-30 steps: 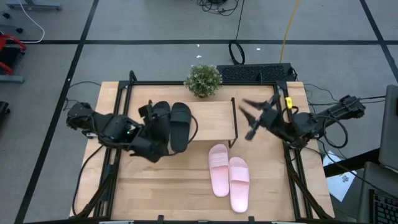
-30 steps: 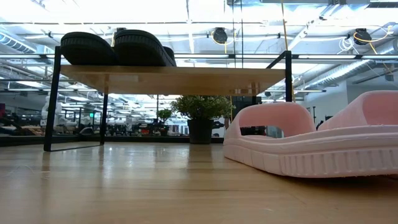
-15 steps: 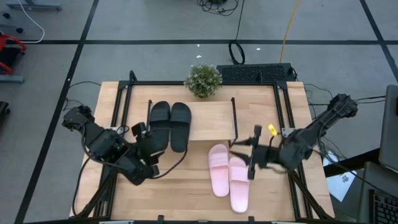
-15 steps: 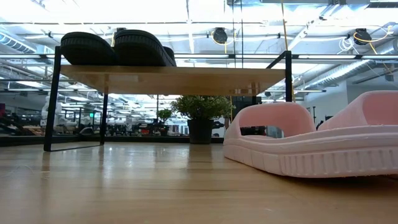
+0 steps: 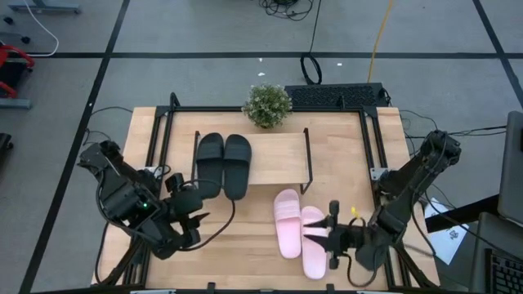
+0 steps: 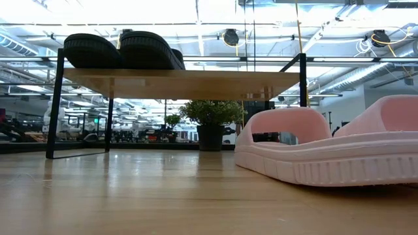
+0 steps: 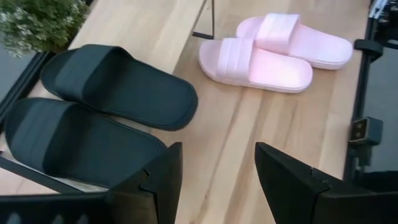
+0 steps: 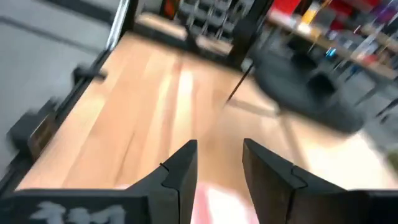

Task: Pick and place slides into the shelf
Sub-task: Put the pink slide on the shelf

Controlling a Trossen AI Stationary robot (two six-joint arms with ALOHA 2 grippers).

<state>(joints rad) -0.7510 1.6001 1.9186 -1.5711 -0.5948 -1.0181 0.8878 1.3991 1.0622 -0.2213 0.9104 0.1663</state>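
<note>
Two matte black slides (image 5: 223,163) lie side by side, soles down, on the left half of the shelf's (image 5: 278,159) wood board; the low view shows them (image 6: 121,49) on top of it. Two pale pink slides (image 5: 300,231) lie soles down on the table in front of the shelf's right end. My left gripper (image 5: 194,211) hangs open over the table near the left front of the shelf, and in its wrist view (image 7: 217,180) it is clear of the black slides (image 7: 106,118). My right gripper (image 5: 327,237) is open at the right pink slide's right side; pink (image 8: 214,202) shows between its fingers.
A potted plant (image 5: 267,104) stands at the table's far edge behind the shelf. Black frame rails (image 5: 372,155) run along both table sides. The right half of the shelf board (image 7: 186,25) is bare wood. Bare tabletop (image 5: 237,245) and the left pink slide lie between the two grippers.
My left gripper has drawn back from the left black slide on the shelf toward the table's near left, leaving both black slides lying there. My right arm has swung from beside the shelf's right end toward the near edge, coming down to the pink slides.
</note>
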